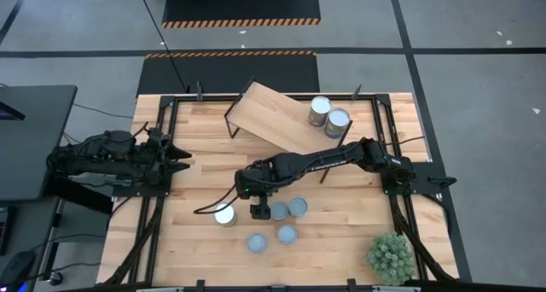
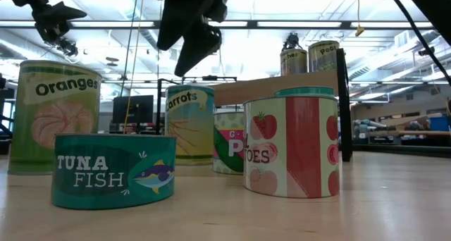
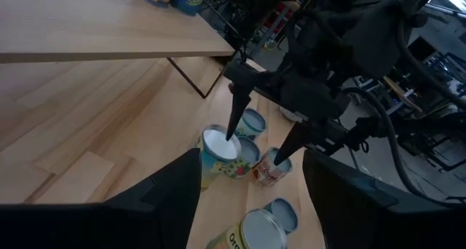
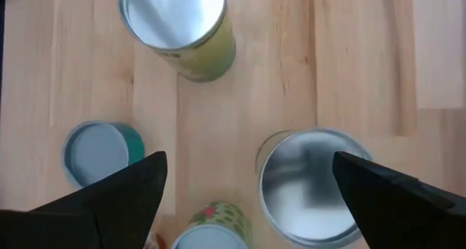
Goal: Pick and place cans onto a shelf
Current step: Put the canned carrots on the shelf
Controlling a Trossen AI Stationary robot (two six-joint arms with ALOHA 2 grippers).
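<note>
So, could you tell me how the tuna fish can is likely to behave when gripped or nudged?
The tuna fish can looks squat and wide, so it probably won't tip. Its metal body likely stays rigid under grip. Standing flat on the wooden table, it would probably slide rather than roll.

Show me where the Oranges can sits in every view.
High view: Oranges can, white top, at the left end of the can cluster.
Low view: far left, the tallest label.
Left wrist view: the can nearest the camera, partly cut off.
Right wrist view: the tall can with the silvery lid.
Shared landmark: the open right claw, hanging over the cluster next to it.
</note>
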